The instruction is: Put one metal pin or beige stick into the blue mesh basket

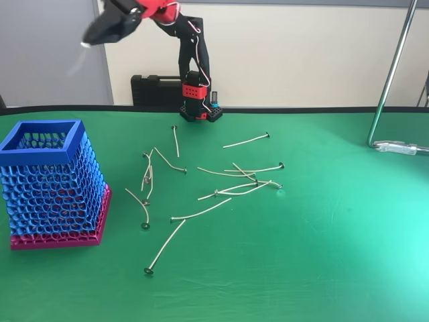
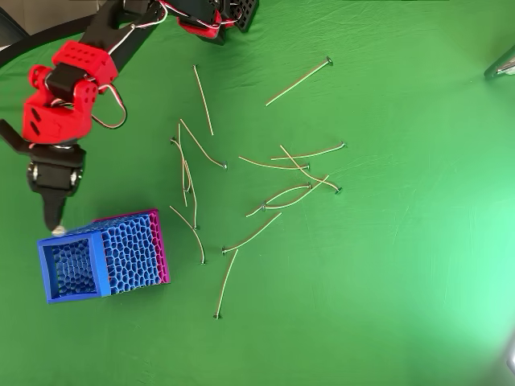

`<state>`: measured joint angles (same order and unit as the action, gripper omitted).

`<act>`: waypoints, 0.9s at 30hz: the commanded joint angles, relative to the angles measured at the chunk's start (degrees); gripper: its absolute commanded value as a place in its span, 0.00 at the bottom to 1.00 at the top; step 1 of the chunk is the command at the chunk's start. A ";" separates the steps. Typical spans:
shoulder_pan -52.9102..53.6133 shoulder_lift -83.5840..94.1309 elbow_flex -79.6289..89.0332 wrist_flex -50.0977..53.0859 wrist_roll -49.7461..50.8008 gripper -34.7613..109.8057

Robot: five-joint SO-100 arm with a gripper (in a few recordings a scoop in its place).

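Pincer (image 2: 55,219) at left of overhead view, closed on a pin (image 1: 75,64), just above blue mesh basket (image 2: 72,294) rim. Best centred over the opening before release, pin hanging vertical.

The red and black arm (image 2: 76,72) reaches from its base at the top of the overhead view down the left side. Its gripper (image 2: 53,219) points toward the lower left, jaws drawn together at the tip. In the fixed view the gripper (image 1: 90,41) is raised in the upper left corner.
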<state>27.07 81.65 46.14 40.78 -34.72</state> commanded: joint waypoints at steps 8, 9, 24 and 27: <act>1.76 -5.62 -1.32 -20.21 -4.83 0.24; 1.76 -6.33 -1.41 -21.45 -4.83 0.24; 2.90 -13.27 -5.27 -33.13 7.56 0.24; 2.72 -15.12 -5.36 -34.80 6.50 0.24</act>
<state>29.62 66.36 43.15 7.56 -28.21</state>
